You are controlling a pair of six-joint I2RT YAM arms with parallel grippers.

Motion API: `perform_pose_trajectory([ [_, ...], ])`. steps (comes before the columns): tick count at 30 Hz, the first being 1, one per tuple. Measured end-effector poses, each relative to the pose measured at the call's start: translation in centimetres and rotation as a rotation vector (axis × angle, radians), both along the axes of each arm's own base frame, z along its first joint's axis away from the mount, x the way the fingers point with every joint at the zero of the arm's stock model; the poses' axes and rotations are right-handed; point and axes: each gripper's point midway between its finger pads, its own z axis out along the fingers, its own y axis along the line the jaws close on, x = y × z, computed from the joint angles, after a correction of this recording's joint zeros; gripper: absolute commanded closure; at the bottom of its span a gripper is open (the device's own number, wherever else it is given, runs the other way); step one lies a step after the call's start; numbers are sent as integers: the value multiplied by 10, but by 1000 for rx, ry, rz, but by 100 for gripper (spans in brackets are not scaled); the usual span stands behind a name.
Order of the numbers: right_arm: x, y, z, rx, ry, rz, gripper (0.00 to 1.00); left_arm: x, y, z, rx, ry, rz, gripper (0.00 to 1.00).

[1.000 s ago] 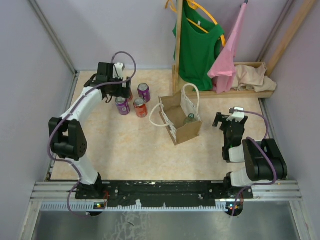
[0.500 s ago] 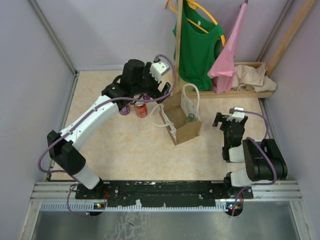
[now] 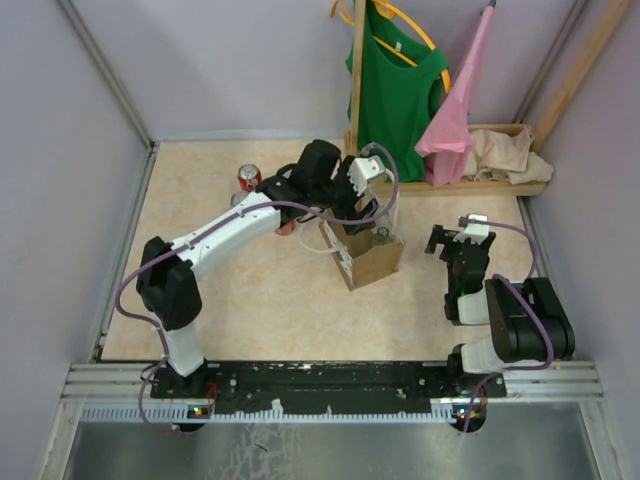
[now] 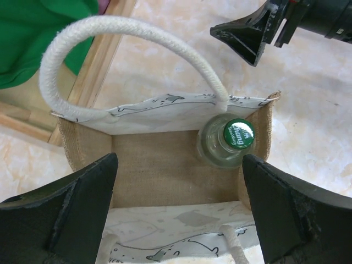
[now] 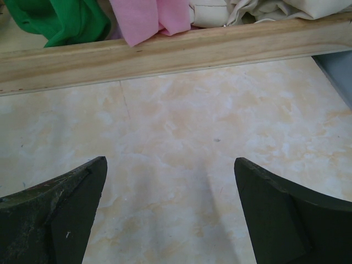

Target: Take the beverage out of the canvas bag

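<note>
Pale marbled surface point(image 3: 250, 290) is spreading out under me in the top view, closed in by lilac walls, with a wooden rack point(image 3: 356, 90) at the far side carrying a green shirt point(image 3: 395, 95) and a pink garment point(image 3: 460, 110). I am reaching my left arm across so that my left fingers point(image 3: 372, 205) are hovering over the open canvas bag point(image 3: 365, 250), which is standing upright near the middle. A red can point(image 3: 248, 177) is standing well to the left of the bag. My right fingers point(image 3: 455, 240) are resting low beside the bag's right side, apart from it.

Looking down through my left wrist, I am seeing my left fingers point(image 4: 176, 214) spread wide, pinching nothing, straddling the bag's mouth. The beverage point(image 4: 231, 142), a clear bottle with a green cap, is standing upright inside the bag, in the corner at the right of this view, against the patterned wall where one white rope handle point(image 4: 110, 41) is arching up.

Through my right wrist, my right fingers point(image 5: 170, 214) are also spread apart and empty above bare surface, facing the rack's wooden base rail point(image 5: 176, 52).
</note>
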Motion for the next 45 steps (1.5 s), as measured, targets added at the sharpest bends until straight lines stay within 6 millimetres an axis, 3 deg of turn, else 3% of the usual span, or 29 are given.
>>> perform_pose_trajectory([
  [11,0,0,0,0,0,0,1,-12,-20,8,-62,11,-85,0],
  [28,0,0,0,0,0,0,1,-29,-40,-5,-71,46,-166,0],
  [45,0,0,0,0,0,0,1,-24,-47,-37,-39,75,-161,9],
])
